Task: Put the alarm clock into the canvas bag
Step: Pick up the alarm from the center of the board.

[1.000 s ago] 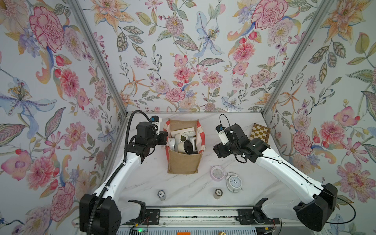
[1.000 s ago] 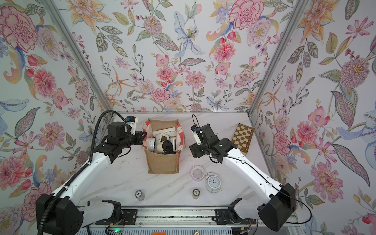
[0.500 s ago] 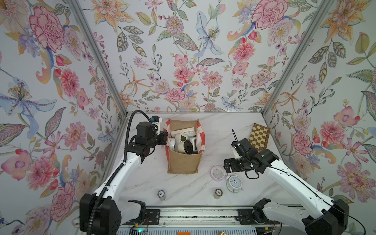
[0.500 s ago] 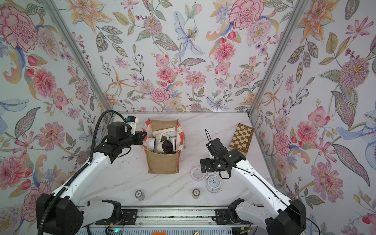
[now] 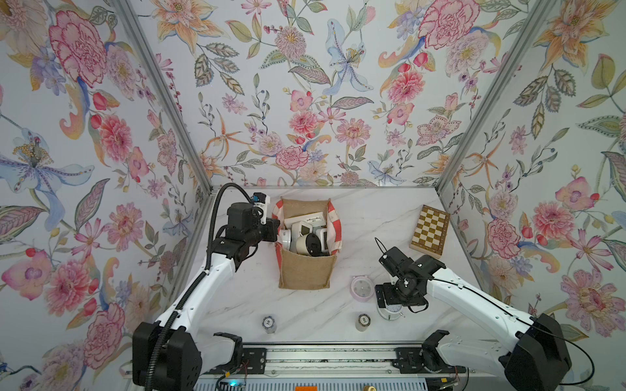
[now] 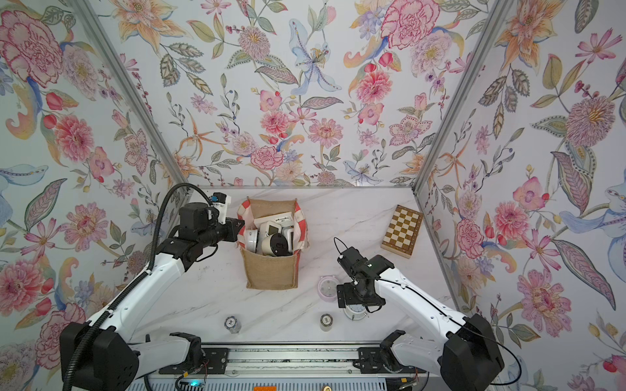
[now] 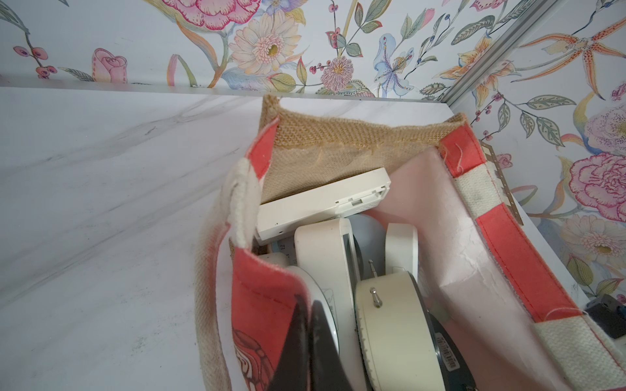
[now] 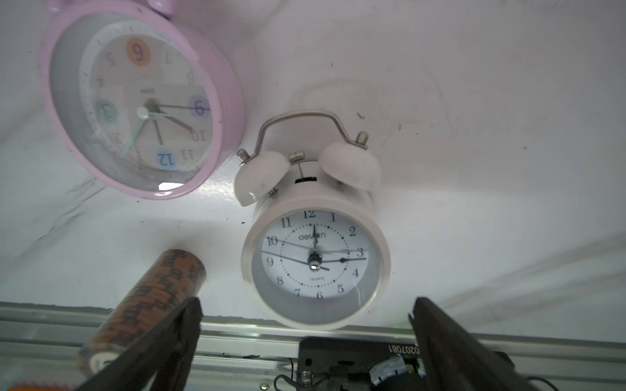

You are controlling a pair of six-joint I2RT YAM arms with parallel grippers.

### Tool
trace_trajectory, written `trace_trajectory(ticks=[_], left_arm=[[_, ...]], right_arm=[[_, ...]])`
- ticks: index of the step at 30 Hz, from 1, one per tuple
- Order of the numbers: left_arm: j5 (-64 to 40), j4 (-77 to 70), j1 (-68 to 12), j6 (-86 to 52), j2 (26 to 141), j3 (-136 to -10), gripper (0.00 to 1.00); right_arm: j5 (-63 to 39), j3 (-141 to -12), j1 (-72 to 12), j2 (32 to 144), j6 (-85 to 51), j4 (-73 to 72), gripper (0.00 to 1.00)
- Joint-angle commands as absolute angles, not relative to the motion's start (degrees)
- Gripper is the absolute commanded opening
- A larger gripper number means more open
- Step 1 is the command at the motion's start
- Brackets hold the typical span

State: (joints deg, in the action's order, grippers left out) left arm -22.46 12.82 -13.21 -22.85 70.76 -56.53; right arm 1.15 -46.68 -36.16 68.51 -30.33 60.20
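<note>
In both top views the canvas bag [image 5: 305,274] stands upright on the desk [image 5: 244,298] with the packed clocks [image 5: 306,237] filling much of its mouth, so most of the job looks done. Two clocks are left outside. The white alarm clock [image 5: 389,313] lies on the desk off the bag's right side, nearer the arm bases than the bag is. The pink alarm clock [image 5: 361,287] lies between it and the bag, just beside it. Your right gripper [image 5: 394,298] hangs directly over the white alarm clock, and your left gripper [image 5: 275,231] meets the bag's left side panel at the rim. A chessboard [image 5: 429,230] sits well off to the bag's right. In the left wrist view your left gripper is pinched tight on the top edge of that red-and-white panel, which keeps the mouth spread; the free room inside is along the opposite, pink-lined side. In the right wrist view your right gripper is spread wide and empty, one finger to each side of the white alarm clock, with no contact that you can make out. A tan chip stack [image 8: 152,298] stands close to one finger, so watch it as you close. For this clock the grasp, lift, carry and drop all remain, and after it the pink alarm clock.
</note>
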Motion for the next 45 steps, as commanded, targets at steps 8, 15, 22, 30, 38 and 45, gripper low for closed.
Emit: trace_trajectory(ticks=[8, 15, 22, 30, 38, 45], left_arm=[[-21.3, 10.0, -13.6, -21.5, 69.2, -55.7, 0.01], [-21.1, 10.1, -13.6, -21.4, 69.3, -55.7, 0.02], [-21.1, 10.1, -13.6, -21.4, 69.8, -56.1, 0.12], [-19.5, 11.7, -13.6, -20.9, 70.0, -55.7, 0.33], [-20.4, 12.4, -13.5, -20.6, 70.7, -55.5, 0.29], [-20.4, 13.0, -13.6, -20.1, 71.7, -55.5, 0.18]], right_arm=[[2.8, -43.0, -36.3, 71.7, -34.4, 54.3, 0.94], [3.8, -43.4, -36.2, 72.4, -34.6, 54.1, 0.84], [4.0, -43.4, -35.8, 71.4, -34.4, 54.1, 0.69], [4.5, -47.8, -34.9, 68.0, -34.0, 55.7, 0.59], [6.2, -59.4, -32.9, 69.2, -28.8, 58.9, 0.58], [4.9, -74.0, -32.5, 76.4, -22.2, 58.7, 0.58]])
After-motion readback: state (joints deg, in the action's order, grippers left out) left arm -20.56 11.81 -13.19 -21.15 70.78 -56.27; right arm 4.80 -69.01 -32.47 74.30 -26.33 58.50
